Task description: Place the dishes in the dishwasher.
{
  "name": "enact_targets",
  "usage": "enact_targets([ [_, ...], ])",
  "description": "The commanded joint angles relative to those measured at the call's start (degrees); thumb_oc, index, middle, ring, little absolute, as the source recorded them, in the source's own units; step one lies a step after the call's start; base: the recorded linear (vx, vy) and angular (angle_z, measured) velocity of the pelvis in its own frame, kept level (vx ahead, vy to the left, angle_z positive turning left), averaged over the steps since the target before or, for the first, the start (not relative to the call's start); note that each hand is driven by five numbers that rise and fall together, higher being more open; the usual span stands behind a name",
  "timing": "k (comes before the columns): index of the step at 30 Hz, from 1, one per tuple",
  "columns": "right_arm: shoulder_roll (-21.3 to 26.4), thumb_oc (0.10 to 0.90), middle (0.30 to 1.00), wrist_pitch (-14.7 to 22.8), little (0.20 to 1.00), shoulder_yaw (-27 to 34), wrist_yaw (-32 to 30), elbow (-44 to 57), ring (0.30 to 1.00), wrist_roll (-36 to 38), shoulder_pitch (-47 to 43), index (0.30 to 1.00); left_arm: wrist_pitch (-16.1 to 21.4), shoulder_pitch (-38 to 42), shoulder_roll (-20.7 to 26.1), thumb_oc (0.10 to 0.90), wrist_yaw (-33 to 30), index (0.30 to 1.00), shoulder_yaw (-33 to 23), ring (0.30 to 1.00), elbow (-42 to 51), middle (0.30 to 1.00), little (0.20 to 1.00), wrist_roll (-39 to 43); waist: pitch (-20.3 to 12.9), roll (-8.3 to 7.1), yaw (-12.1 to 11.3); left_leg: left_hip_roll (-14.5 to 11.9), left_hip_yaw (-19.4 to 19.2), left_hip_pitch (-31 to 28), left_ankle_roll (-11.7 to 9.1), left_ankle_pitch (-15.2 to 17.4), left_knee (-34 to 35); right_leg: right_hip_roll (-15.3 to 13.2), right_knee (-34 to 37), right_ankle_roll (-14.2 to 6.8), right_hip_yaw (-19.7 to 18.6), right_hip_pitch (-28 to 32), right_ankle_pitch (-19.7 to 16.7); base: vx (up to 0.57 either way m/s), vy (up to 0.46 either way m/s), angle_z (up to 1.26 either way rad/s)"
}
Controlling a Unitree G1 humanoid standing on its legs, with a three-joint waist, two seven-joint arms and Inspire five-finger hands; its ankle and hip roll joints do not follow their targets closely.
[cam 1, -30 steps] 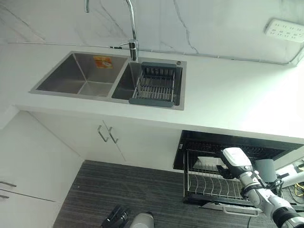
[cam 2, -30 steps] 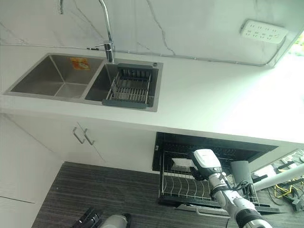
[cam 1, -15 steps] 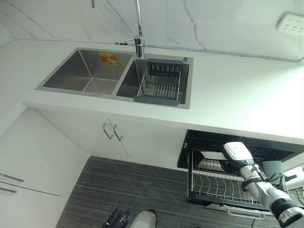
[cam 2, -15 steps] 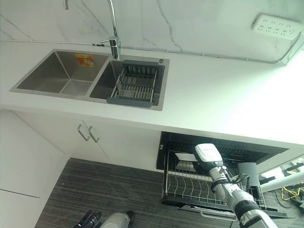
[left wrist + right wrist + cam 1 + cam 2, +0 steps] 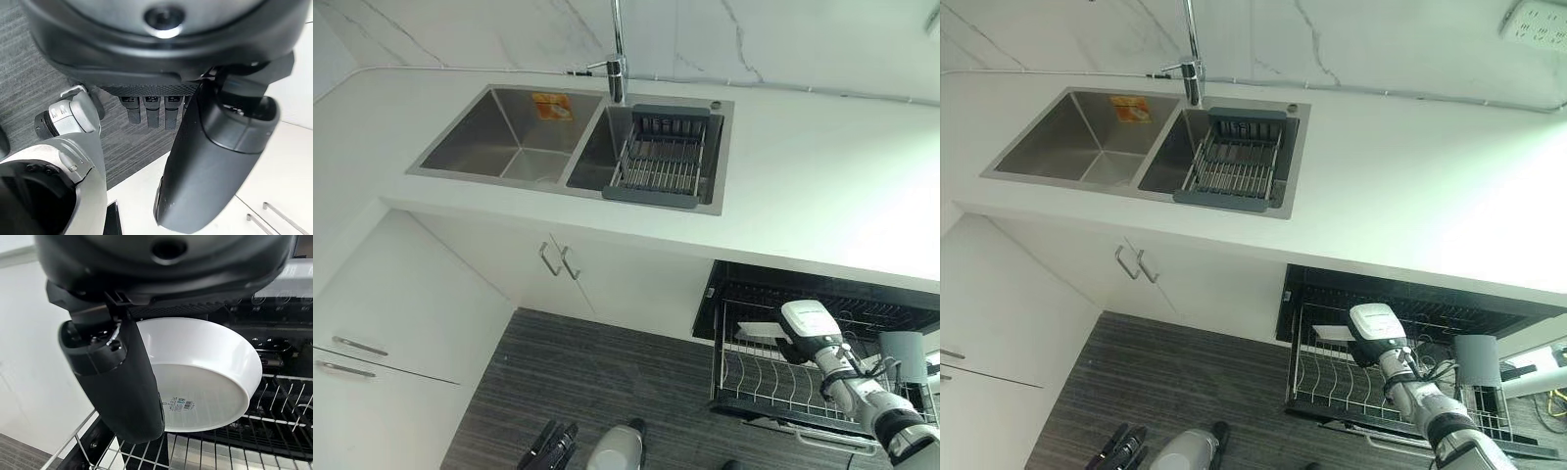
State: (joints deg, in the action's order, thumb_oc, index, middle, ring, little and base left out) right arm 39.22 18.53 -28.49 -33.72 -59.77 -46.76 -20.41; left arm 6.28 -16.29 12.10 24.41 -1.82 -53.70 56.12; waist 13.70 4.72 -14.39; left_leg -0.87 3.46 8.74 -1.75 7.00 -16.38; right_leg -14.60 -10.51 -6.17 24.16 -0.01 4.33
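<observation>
- The bowl [image 5: 205, 374] is white, round and smooth, with a low wall and a small label on its underside. It is tilted, just above the wire rack [image 5: 773, 382] of the dishwasher [image 5: 822, 313].
- The right hand [image 5: 117, 377] is clamped on the bowl: its thick dark thumb lies across the bowl's edge. Its fingers are behind the bowl, so I cannot see them.
- In the eye views the right arm reaches into the pulled-out rack, and a bit of white shows by the wrist.
- The rack is thin shiny metal wire with rows of curved prongs. The dishwasher is a dark opening under the white worktop [image 5: 822, 186].
- A grey cup [image 5: 1477, 357] stands at the right side of the rack.
- The sink [image 5: 509, 137] is brushed steel with two basins. A dark drainer [image 5: 661, 166] with metal bars sits in the right basin, below the tap [image 5: 617, 59].
- The left hand [image 5: 146, 110] hangs low over the dark striped floor [image 5: 607, 382], beside the white cabinets [image 5: 411, 323]. Its fingers are straight and it holds nothing.
- Compared with half a second ago, the whole picture has shifted, so the camera moved. The right arm stays at the rack.
</observation>
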Motion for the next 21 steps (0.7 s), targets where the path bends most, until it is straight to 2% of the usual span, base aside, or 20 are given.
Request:
enact_targets([
  [1,4.90,0.400,0.300,-0.67,0.300,1.70,-5.45,0.40,0.300,4.71,-9.32,0.300,2.09,-0.45,1.61,0.800,0.90,0.900,2.07,0.900,3.34,0.900,0.900,3.90,-2.68,0.22,-0.97,-3.15,-2.47,2.04,-3.05,0.45,-0.81,-3.65,-6.68,-2.02,0.77,-2.61,3.96,-0.07,0.010,0.07],
  [5,7.40,0.400,0.300,-1.57,0.300,1.09,-5.88,0.04,0.300,5.68,-12.46,0.300,1.51,0.13,1.79,0.800,1.39,0.900,2.77,0.900,4.19,0.900,0.900,5.14,-1.35,1.76,-1.05,-2.73,-2.46,3.64,-3.10,-0.29,-0.81,-4.12,-6.68,-2.01,0.65,-4.07,3.51,-0.09,0.016,0.05],
  [10,11.20,0.400,0.300,-2.66,0.300,-1.01,-5.85,-1.98,0.300,6.99,-20.63,0.300,1.90,2.49,3.47,0.800,4.20,0.900,4.88,0.900,4.98,0.900,0.900,10.04,2.54,3.97,-0.96,-2.28,-2.65,7.22,-3.01,-1.28,-0.81,-4.76,-6.68,-1.86,0.24,-7.66,2.66,-0.21,-0.002,0.02],
  [15,11.97,0.400,0.300,-3.99,0.300,-3.14,-5.87,-3.47,0.300,8.27,-24.84,0.300,1.67,4.06,4.42,0.800,4.47,0.900,4.88,0.900,6.64,0.900,0.900,11.87,4.38,4.55,-0.64,-2.42,-3.48,9.46,-2.80,-1.67,-0.81,-4.75,-6.68,-1.84,-0.74,-10.45,2.09,-0.14,-0.013,-0.02],
  [20,10.86,0.400,0.300,-3.60,0.300,-3.52,-3.86,-4.63,0.300,9.09,-25.95,0.300,2.46,5.04,4.72,0.800,5.09,0.900,5.82,0.900,7.41,0.900,0.900,13.17,4.90,4.11,-0.34,-2.81,-4.13,10.27,-2.60,-1.44,-0.81,-4.50,-6.68,-1.81,-1.26,-11.95,1.79,-0.07,-0.008,-0.03],
  [21,10.64,0.580,0.571,-3.32,0.571,-3.65,-3.26,-4.76,0.571,9.21,-26.02,0.571,2.50,5.18,4.78,0.800,4.99,0.900,5.90,0.900,7.55,0.900,0.900,13.36,4.94,3.94,-0.27,-2.91,-4.26,10.30,-2.60,-1.40,-0.81,-4.45,-6.68,-1.81,-1.36,-12.09,1.75,0.00,0.000,0.00],
])
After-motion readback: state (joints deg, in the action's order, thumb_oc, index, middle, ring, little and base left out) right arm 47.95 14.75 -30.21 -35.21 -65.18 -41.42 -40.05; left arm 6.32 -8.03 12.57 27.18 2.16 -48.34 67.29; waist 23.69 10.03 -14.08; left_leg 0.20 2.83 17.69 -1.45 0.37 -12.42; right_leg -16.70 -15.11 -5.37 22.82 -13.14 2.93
